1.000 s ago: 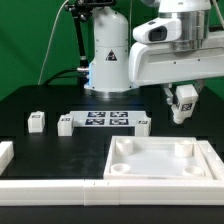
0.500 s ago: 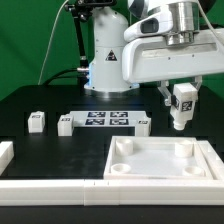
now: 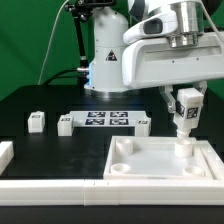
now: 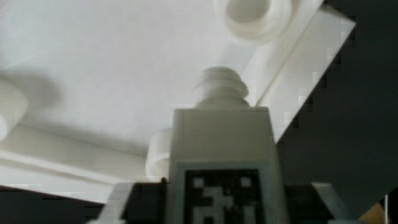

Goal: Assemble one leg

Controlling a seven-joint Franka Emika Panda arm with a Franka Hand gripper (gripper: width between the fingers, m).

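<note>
The jaws pinch the small white plastic rectangular leg (image 3: 186, 120) by its tagged upper end and hold it upright. A second ago it hung a little lower and slightly tilted; it has since moved across and slightly up. Its narrow peg end is now moving through the air near the round socket (image 3: 186, 150) of the large white square plastic tray (image 3: 150, 168), in the tray corner facing the far edge of the black counter (image 3: 40, 100), on the exterior view's right. Peg and socket do not touch yet; in the wrist view the peg (image 4: 217, 82) looks just short of the socket ring (image 4: 263, 14). By that reading, carrying still goes on and seating is yet to begin, so alignment matters next. Spare white blocks (image 3: 66, 124) lie beside the marker board (image 3: 103, 120), mid-counter, well apart.
</note>
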